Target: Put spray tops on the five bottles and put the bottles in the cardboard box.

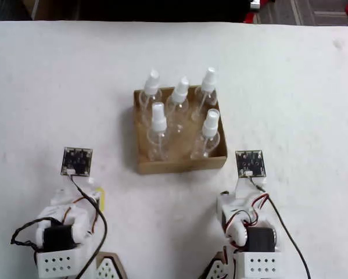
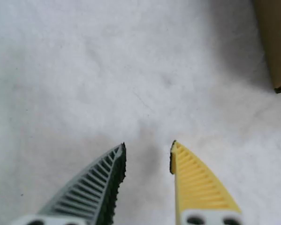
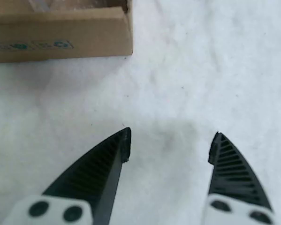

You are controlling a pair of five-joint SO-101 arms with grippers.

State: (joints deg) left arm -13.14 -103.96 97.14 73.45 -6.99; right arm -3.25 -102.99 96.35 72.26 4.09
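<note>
Five bottles (image 1: 179, 104) are standing inside the cardboard box (image 1: 179, 165) at the middle of the table (image 1: 57, 75), three along the far wall and two nearer the arms, each wearing a white spray top (image 1: 153, 80). I am reading the task as all but finished: every bottle I can count is capped and boxed, and nothing of the job is lying loose on the white surface.

I am holding the left gripper (image 2: 147, 150) low over bare table, its grey and yellow fingers apart with nothing between them, a corner of the box showing off to one side. The right gripper (image 3: 170, 138) is hanging the same way, its black fingers spread wide and empty, with the near wall of the box just ahead of it. From above, both arms are sitting folded at the near edge, one on each side of the box and apart from it.

The bottles are standing upright, long axes vertical, spray tops pointing up at the overhead camera. Which way each nozzle is facing is too small for me to tell.

I am judging that the next move calls for no grasp, only a check that each top is seated, with both arms parked.
</note>
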